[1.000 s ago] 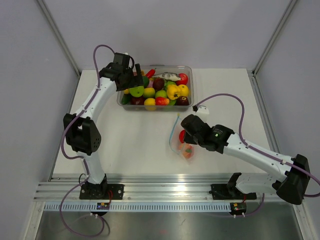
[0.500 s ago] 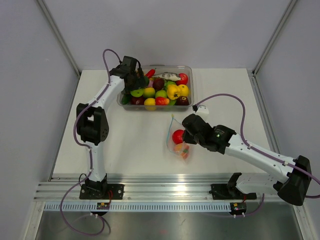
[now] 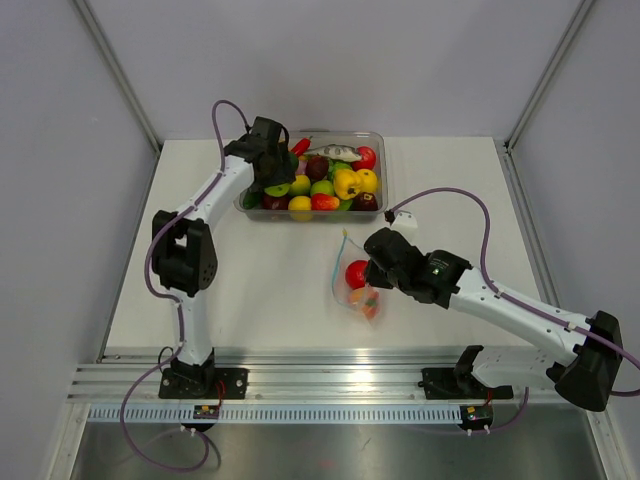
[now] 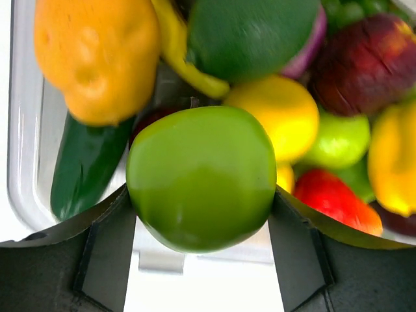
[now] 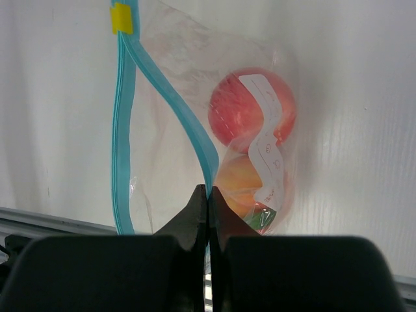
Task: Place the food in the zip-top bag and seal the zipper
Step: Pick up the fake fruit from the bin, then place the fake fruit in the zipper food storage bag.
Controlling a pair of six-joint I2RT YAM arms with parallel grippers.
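A: Left gripper [image 4: 201, 195]?
B: Clamped on the green apple [image 4: 201, 162], glossy and round. Rigid clear tub [image 4: 23, 130] below the fingers, crowded with plastic fruit.
A: Right gripper [image 5: 208, 201]?
B: Tips pressed together on the teal zipper [image 5: 195, 133]. Crinkly zip-top bag [image 5: 172, 71] extends ahead of them, mouth gaping, red fruit [image 5: 250, 107] inside.

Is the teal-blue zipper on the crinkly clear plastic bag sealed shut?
No, the two strips of the zipper bow apart, leaving the bag open.

Top camera: high at near side, sees whole desk [image 3: 270, 290]. Wrist cameras close: left shares tub [image 4: 25, 143], right shares bag [image 5: 188, 71].
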